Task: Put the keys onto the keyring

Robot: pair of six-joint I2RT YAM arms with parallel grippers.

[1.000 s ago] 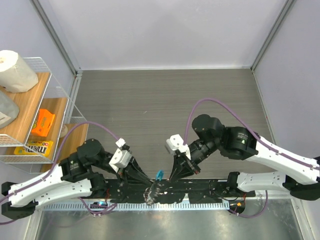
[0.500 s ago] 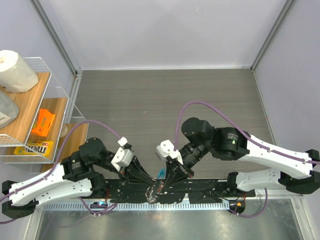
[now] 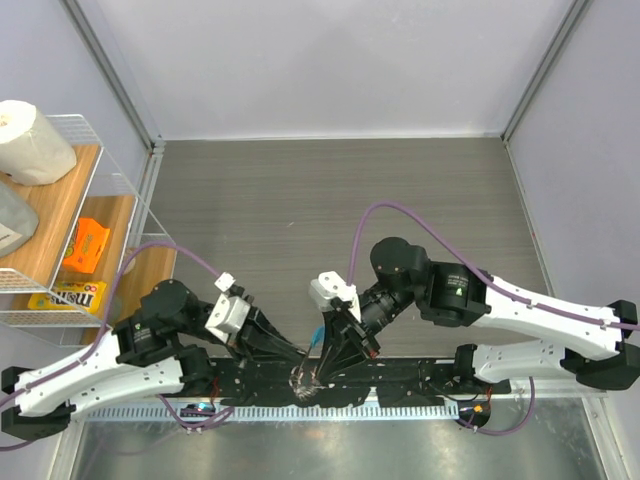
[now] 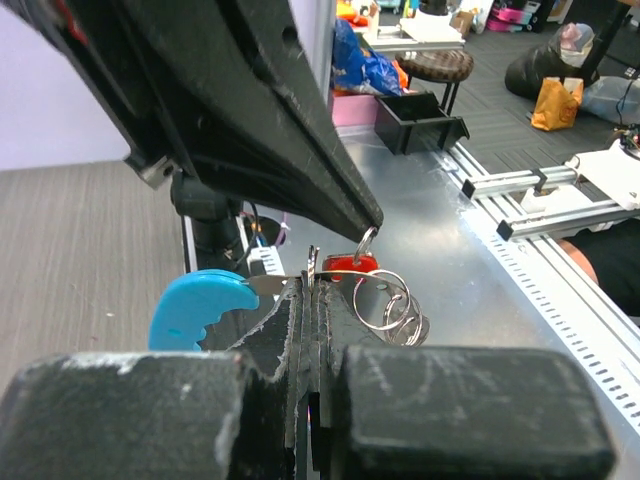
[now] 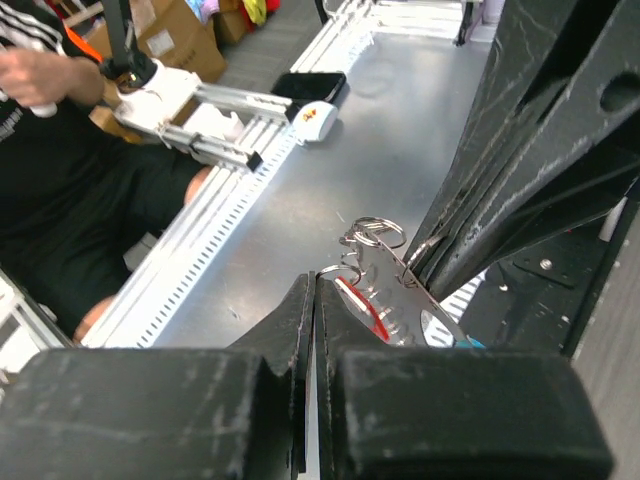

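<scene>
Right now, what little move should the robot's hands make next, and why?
Probably the right hand should ease the red key a touch closer into the keyring. It seems to pinch the small loop at the key's head, right beside the silvery coils, while the left hand grips the keyring next to its blue tag. I can't tell that the key is on yet.

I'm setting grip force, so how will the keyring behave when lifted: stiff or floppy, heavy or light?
Probably floppy: the keyring curls and sags in silvery loops past the left fingers. Likely light, being thin metal with a small blue tag. Smooth metal may slip in a pinch, so tightly shut fingers seem sensible.
</scene>
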